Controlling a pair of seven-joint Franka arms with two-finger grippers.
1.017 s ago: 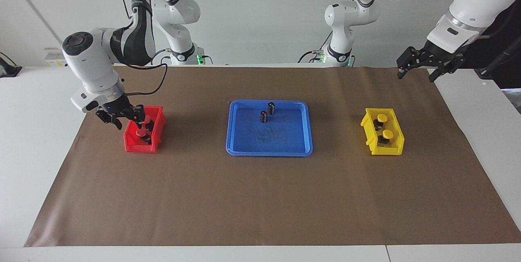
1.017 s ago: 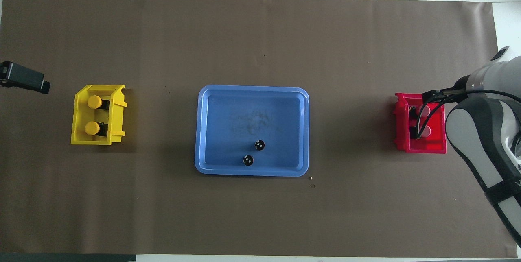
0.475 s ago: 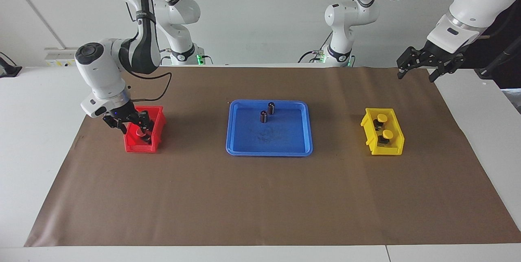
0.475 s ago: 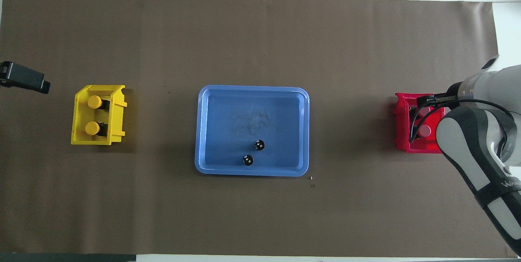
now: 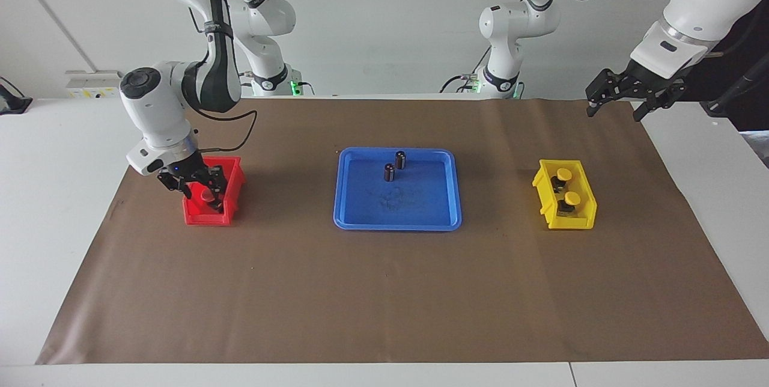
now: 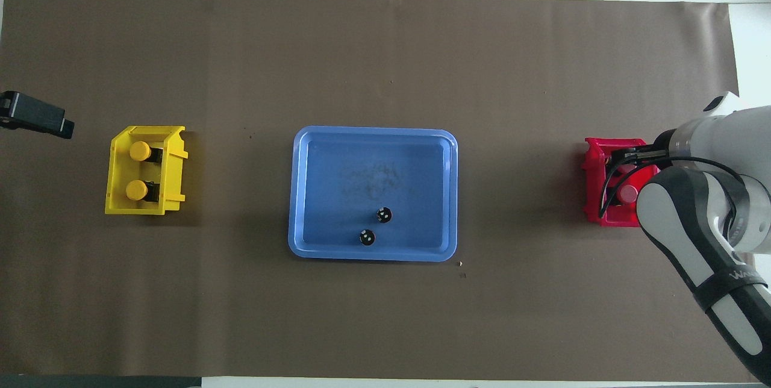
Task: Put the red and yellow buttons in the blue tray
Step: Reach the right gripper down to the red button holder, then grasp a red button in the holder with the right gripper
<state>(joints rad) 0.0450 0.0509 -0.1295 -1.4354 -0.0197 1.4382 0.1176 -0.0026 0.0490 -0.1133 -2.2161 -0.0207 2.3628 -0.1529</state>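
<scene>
Brown paper (image 5: 384,291) covered the table. The blue tray (image 5: 444,216) lay mid-table. The right gripper (image 5: 201,190) reached into the red bin (image 5: 235,178) at a red button (image 5: 206,197), grip unclear. Yellow buttons (image 5: 563,174) sat in the yellow bin (image 5: 586,219). The left gripper (image 5: 616,107) waited, spread wide, holding nothing.

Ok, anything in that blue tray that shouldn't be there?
Yes: two small dark capless cylinders stand upright in the blue tray, at its edge nearer the robots. No buttons are there yet.
</scene>
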